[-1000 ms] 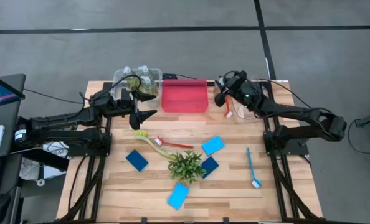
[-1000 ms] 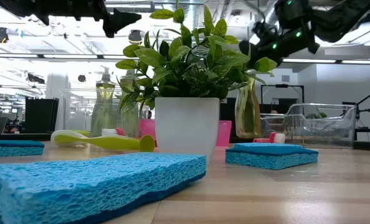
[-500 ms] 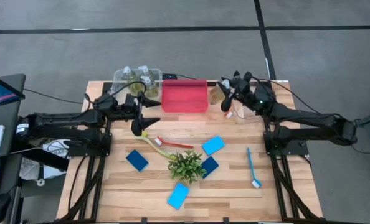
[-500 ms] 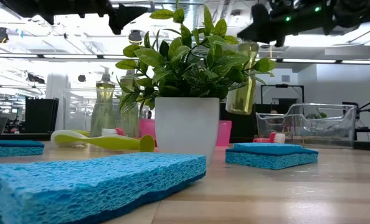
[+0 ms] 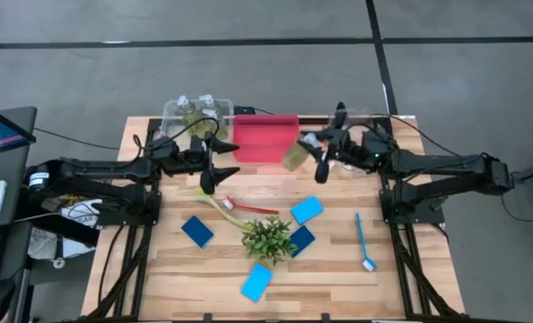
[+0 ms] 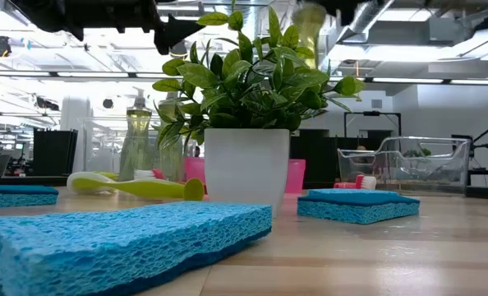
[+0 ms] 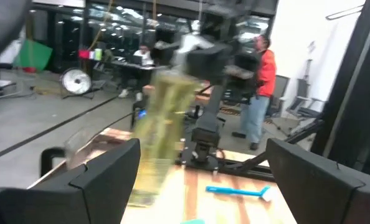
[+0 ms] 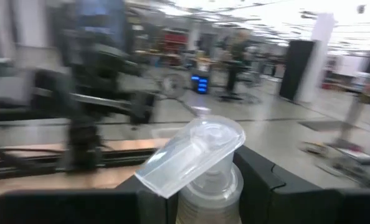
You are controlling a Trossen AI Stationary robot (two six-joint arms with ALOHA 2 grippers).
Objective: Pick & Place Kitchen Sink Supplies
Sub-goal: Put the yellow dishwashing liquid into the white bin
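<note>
My right gripper (image 5: 315,152) is shut on a small clear bottle of yellow-green liquid (image 5: 293,155), in the air by the red bin's right end. The bottle shows blurred in the left wrist view (image 7: 163,134) and at the top of the low view (image 6: 310,25). My left gripper (image 5: 217,167) is open and empty, above the table in front of the clear bin of bottles (image 5: 197,115), facing the carried bottle. The yellow brush (image 5: 214,199), red brush (image 5: 251,207), blue brush (image 5: 362,242) and several blue sponges (image 5: 307,210) lie flat on the table. My right gripper pinches the bottle at its neck (image 8: 205,190), just under the clear pump head (image 8: 194,155), with one finger on each side. The bottle is lifted clear of the table and hangs tilted below the fingers.
The red bin (image 5: 266,140) stands at the far middle, and a second clear bin (image 6: 408,160) is at the far right under the right arm. The potted plant (image 5: 268,238) stands mid-table among the sponges. Bare wood shows along the near edge and at the left.
My right gripper has carried the bottle up and toward the table's near edge, by the red bin's right end; the bottle has tilted. My left gripper has moved a little toward the table's right, staying open.
</note>
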